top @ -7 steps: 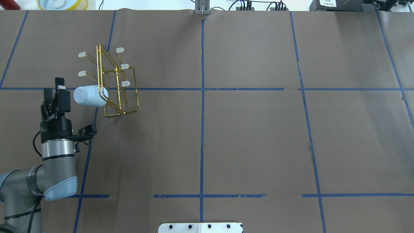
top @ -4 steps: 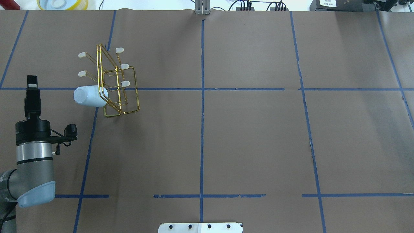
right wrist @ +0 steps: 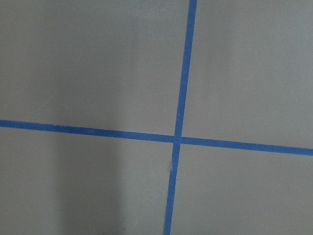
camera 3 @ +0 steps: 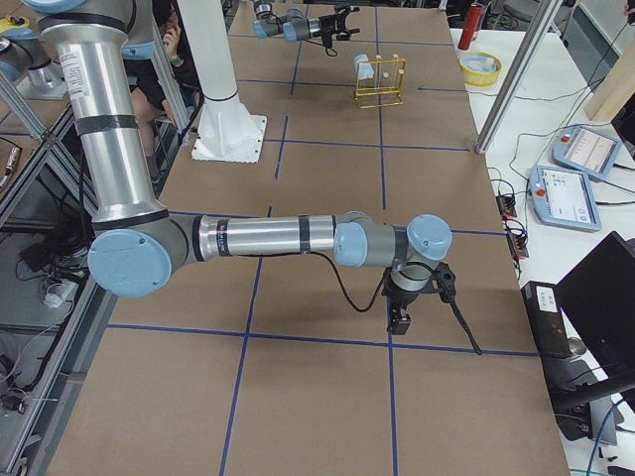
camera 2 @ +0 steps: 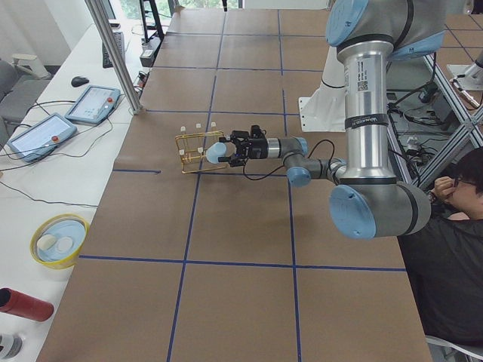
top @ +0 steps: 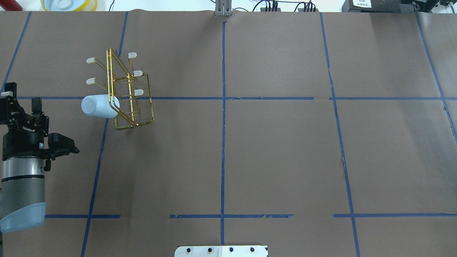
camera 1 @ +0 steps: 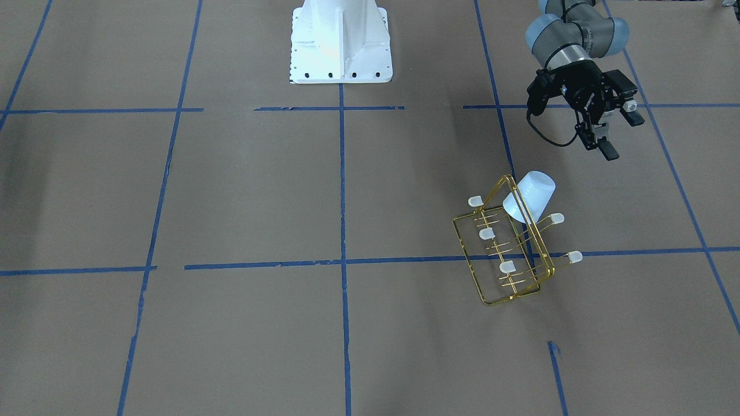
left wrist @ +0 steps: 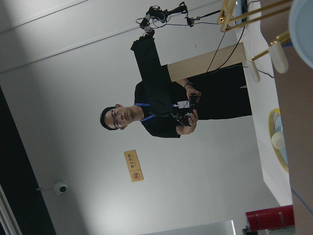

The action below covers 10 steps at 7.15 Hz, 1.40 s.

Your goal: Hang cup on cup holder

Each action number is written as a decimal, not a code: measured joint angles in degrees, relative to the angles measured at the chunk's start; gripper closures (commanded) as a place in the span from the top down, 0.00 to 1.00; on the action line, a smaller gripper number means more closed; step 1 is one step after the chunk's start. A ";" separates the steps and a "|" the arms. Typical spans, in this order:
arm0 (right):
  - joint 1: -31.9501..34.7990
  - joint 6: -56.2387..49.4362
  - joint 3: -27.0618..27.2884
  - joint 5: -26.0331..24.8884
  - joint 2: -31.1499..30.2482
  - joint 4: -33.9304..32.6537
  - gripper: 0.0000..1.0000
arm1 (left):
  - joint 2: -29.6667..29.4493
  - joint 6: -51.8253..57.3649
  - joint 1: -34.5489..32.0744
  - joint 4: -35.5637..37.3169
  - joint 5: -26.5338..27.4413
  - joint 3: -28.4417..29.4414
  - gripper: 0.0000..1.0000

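A pale cup (top: 98, 106) hangs on the gold wire cup holder (top: 129, 93) in the robot's left half of the desk (top: 278, 157). It is slipped mouth-first over the prong nearest the robot on the holder's outer side, and it sits tilted, with its closed bottom pointing toward the desk's left edge. Five whitish caps (top: 132, 55) show bare on the other prongs. The holder stands across a blue tape line (top: 271, 98).

The left pincer (top: 21, 98) hovers by the desk's left edge, well apart from the cup, with its two fingers spread and nothing between them. Its wrist camera looks past the capped prongs and the rim of the cup to an operator (left wrist: 161, 115) in black standing beyond the desk.

The right pincer (camera 3: 399, 319) shows only in the side view from the robot's right. It points down close over the desk, far from the holder, and from there it cannot be told whether it is open or closed. Its own wrist camera shows only the brown desk cover and two crossing tape lines.
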 measured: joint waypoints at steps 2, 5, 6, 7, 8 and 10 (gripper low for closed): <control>0.00 -0.03 0.00 0.00 -0.02 0.00 1.00 | 0.40 -6.38 -0.36 -14.01 -10.81 -0.83 1.00; -0.02 -0.02 0.00 0.00 -0.03 0.00 1.00 | 0.40 -14.58 -4.21 -29.96 -30.10 -1.76 1.00; -0.01 0.00 0.00 0.00 -0.03 0.00 1.00 | 0.31 -19.91 -6.34 -30.97 -36.31 -1.85 1.00; -0.02 -0.02 0.00 0.00 -0.03 0.00 1.00 | 0.12 -24.89 -9.33 -31.33 -43.07 -1.91 1.00; -0.03 -0.03 0.00 0.00 -0.03 0.00 1.00 | -0.10 -28.77 -12.88 -31.38 -50.06 -1.93 1.00; -0.01 0.00 0.00 0.00 -0.03 0.00 1.00 | -0.20 -31.50 -21.37 -30.95 -65.15 -1.88 1.00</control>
